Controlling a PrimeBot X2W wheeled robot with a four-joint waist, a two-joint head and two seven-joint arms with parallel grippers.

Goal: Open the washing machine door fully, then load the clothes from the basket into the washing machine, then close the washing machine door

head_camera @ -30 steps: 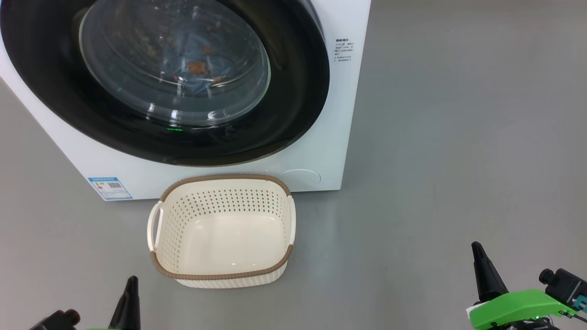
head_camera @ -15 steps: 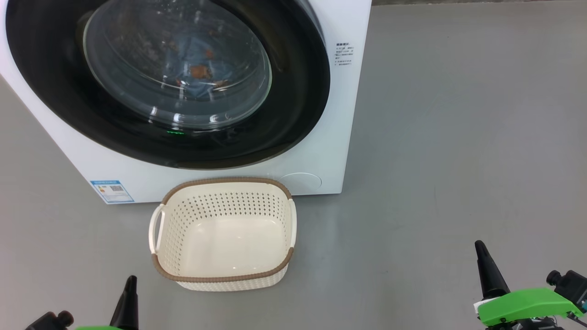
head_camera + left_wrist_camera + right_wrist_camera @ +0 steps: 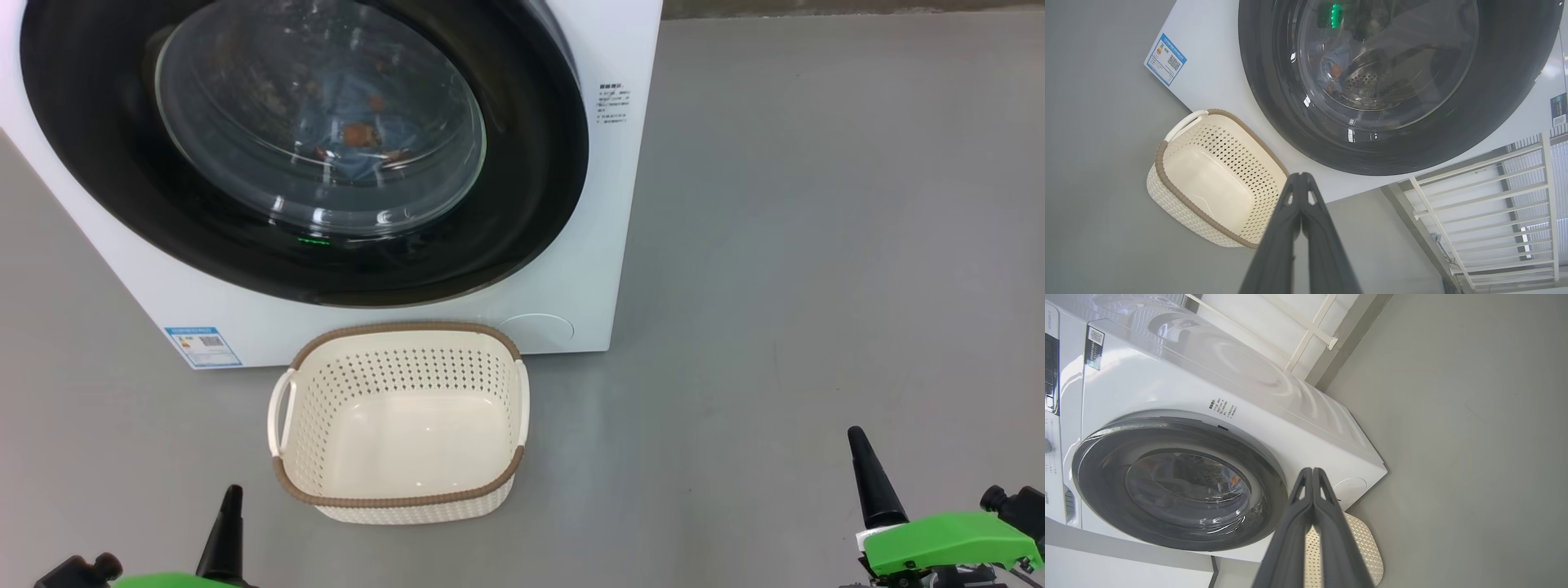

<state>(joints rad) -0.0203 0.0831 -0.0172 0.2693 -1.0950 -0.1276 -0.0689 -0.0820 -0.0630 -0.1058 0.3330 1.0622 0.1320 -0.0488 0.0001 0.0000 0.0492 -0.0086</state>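
Note:
The white washing machine [image 3: 571, 269] stands at the upper left of the head view with its round black door [image 3: 522, 204] closed flat against the front. Through the glass bowl I see the light blue printed clothes [image 3: 351, 139] inside the drum. In front of the machine the cream basket [image 3: 400, 420] sits on the floor with nothing in it. My left gripper [image 3: 231, 498] is at the lower left, shut and holding nothing. My right gripper [image 3: 859, 441] is at the lower right, also shut and holding nothing. Both stand well back from the basket. The wrist views show the left gripper [image 3: 1300, 177] and the right gripper [image 3: 1312, 471] with fingers pressed together.
Bare grey floor [image 3: 816, 245] stretches to the right of the machine. A blue label [image 3: 202, 346] marks the machine's lower left corner. A white railing [image 3: 1486, 212] stands beyond the machine in the left wrist view.
The whole head view has shifted slightly, so the machine and basket sit a little lower in the picture. Both grippers stay shut near the bottom corners.

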